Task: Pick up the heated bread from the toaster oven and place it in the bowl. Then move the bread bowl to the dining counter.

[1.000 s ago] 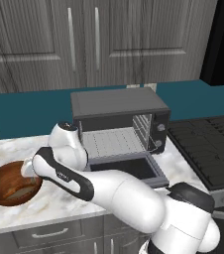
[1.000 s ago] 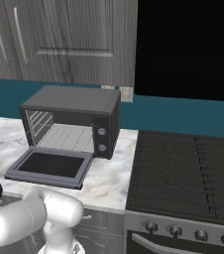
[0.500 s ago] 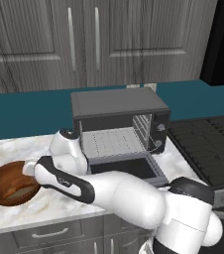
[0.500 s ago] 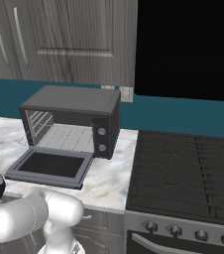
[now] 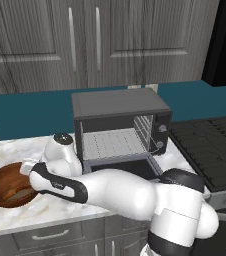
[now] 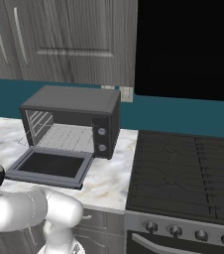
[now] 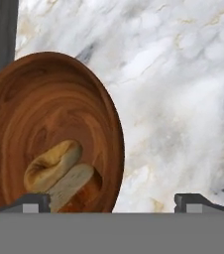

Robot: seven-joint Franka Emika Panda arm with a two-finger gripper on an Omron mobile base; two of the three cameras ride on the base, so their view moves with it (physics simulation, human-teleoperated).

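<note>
The bun point(image 7: 51, 166) already lies in the wooden bowl point(image 5: 7, 187), resting against a paler flat piece point(image 7: 73, 182) at the bottom; the toaster oven point(image 5: 120, 125) stands behind with its door dropped and its rack bare. So the step in hand looks like taking hold of the bowl to carry it off.

The gripper point(image 7: 111, 201) hangs low over the bowl's near rim, jaws set wide — one tip over the bowl's inside, the other over the marble counter point(image 7: 183, 89), the wall between them.

The risks, as I judge them: a pinch on a thin, sloping wooden wall may slip, or lever the bowl up and tip the bread out. Closing too deep could trap the flat piece — and a quick swing toward the dining counter could spill everything.
</note>
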